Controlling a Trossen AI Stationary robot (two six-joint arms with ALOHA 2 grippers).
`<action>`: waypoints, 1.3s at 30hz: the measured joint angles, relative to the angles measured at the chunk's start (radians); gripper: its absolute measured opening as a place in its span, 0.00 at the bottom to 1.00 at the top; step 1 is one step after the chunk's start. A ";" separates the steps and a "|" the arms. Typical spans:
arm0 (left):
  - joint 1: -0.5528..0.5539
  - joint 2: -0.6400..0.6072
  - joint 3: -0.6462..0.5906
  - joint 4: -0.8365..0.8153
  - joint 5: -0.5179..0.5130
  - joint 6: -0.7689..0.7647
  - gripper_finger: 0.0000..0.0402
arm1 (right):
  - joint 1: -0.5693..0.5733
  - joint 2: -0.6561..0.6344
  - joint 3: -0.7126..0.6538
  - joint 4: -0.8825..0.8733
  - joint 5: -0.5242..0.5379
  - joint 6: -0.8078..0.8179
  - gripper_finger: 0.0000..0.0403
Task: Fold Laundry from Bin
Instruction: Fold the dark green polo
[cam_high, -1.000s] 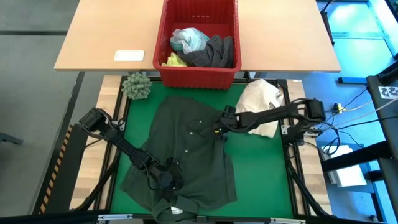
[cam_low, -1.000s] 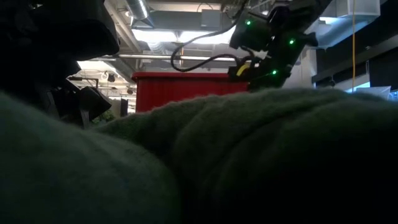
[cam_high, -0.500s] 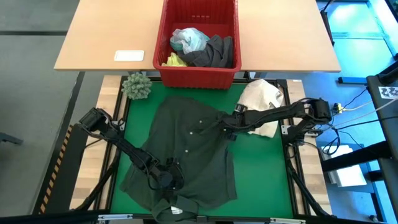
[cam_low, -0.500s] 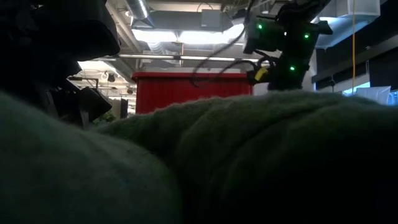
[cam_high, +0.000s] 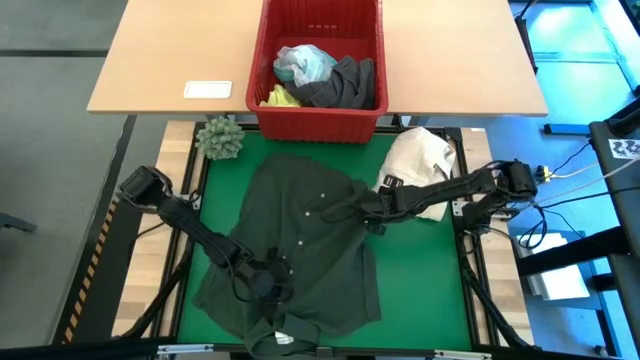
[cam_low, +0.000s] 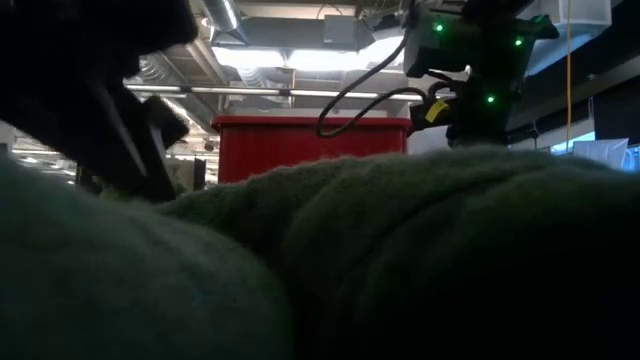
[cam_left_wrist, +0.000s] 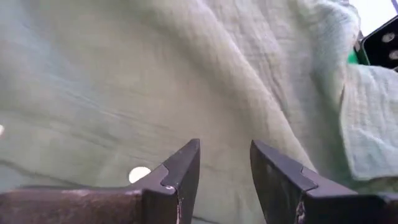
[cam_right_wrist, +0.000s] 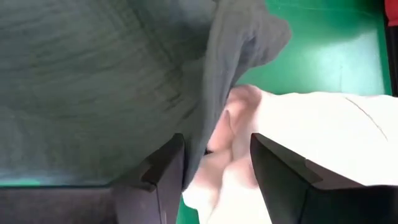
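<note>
My left gripper (cam_high: 268, 285) hovers low over the dark green shirt (cam_high: 300, 250) spread on the green table (cam_high: 420, 280) — fingers apart, nothing between them. My right gripper (cam_high: 368, 212) sits at the shirt's edge beside the cream bundle (cam_high: 425, 160), parted. More laundry fills the red bin (cam_high: 320, 118).

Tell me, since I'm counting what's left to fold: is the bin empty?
No: the high view shows the bin holding grey, turquoise and yellow garments.

Low view mostly blocked by dark green shirt (cam_low: 400, 260), bin (cam_low: 310, 150) half hidden behind it
</note>
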 joint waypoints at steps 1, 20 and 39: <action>0.000 -0.011 0.000 -0.004 -0.014 0.005 0.34 | 0.006 -0.003 0.000 -0.012 0.001 0.011 0.45; 0.225 -0.085 0.001 -0.249 -0.318 0.244 0.34 | 0.028 -0.013 0.000 0.079 0.019 0.013 0.45; 0.709 -0.087 -0.159 -0.159 0.050 0.315 0.34 | 0.028 -0.013 0.000 0.119 0.019 -0.001 0.45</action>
